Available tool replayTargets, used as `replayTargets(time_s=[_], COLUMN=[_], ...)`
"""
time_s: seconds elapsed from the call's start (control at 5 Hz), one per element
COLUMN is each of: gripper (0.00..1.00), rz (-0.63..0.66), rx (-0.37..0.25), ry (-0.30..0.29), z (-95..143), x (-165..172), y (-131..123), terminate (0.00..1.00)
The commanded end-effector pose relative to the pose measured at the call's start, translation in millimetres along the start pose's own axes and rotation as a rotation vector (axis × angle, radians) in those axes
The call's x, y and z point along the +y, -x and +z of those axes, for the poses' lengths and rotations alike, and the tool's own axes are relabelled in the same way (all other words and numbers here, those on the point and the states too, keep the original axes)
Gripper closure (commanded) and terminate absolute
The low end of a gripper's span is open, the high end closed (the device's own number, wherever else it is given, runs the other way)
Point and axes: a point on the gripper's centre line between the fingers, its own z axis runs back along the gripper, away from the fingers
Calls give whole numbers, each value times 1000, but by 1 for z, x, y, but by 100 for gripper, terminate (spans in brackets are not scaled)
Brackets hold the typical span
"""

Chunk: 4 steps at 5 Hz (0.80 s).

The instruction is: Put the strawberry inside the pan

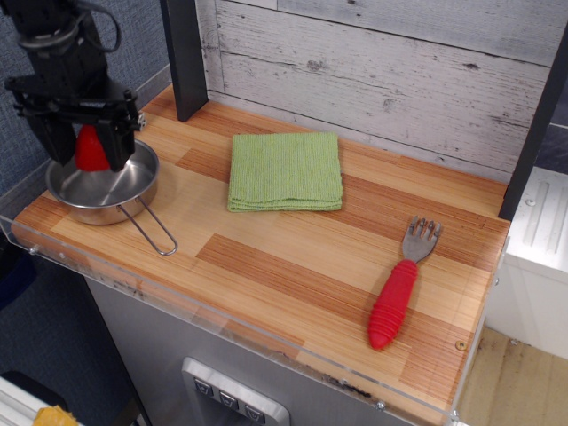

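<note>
Looking at your desk (293, 266) from the overhead camera, you've got one of everything: one strawberry, one pan, one cloth, one fork, and one arm.

Your gripper (89, 153) is over at the far left, hanging right above the pan (133, 182). It's pinching the strawberry (90, 149) between its two black fingers (119, 142), one on each side of the red body. You can only see the red part; no leafy top shows. The strawberry sits low over the back part of the pan's bowl, but you can't tell from this angle whether its tip touches the steel or hangs just above it.

The pan sits at the front-left corner of the desk, near the clear plastic edge, with its thin wire loop handle (153, 231) pointing toward the front and a bit right. Part of the bowl is covered by the gripper.

One folded green cloth (285, 171) lies flat in the middle-back of the desk, well apart from the pan. One fork (401, 286) with a red handle lies on the right side, grey tines pointing toward the back wall, well apart from everything else.
</note>
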Motion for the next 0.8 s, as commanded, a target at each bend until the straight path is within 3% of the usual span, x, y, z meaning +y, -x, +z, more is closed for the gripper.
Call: replayTargets(time_s=[0.0,0.6], gripper=[100,100], rz=[7,39], rx=[0,36], ry=[-22,-12], z=[-12,-34], x=[13,21], y=[-7,-8], terminate=[0,0])
